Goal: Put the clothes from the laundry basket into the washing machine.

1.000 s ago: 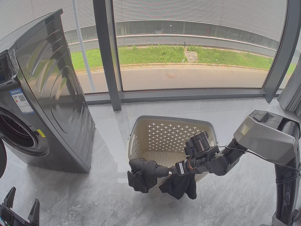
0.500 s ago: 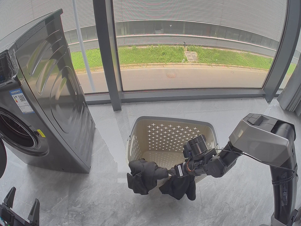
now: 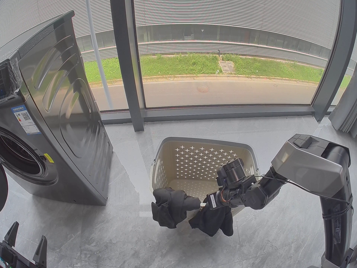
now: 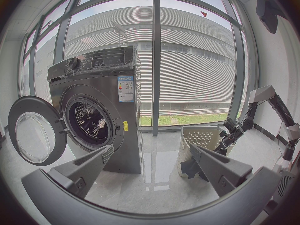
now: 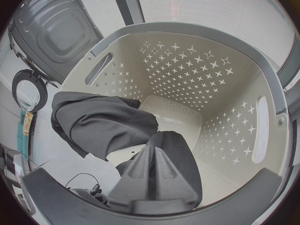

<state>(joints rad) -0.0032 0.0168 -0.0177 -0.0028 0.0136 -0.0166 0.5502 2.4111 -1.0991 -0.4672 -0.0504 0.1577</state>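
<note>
black clothes [image 3: 173,207] draped over laundry basket [image 3: 206,141] near rim, right end effector [image 3: 202,205] clamped on them; washing machine [image 3: 55,105] well to its left, left end effector [image 3: 29,232] spread

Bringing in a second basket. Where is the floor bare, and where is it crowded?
Bare floor lies between the washing machine and the laundry basket, and between basket and window frame. Crowded: the basket's near rim, where black clothes drape and the right gripper sits, jaws shut on them.
</note>
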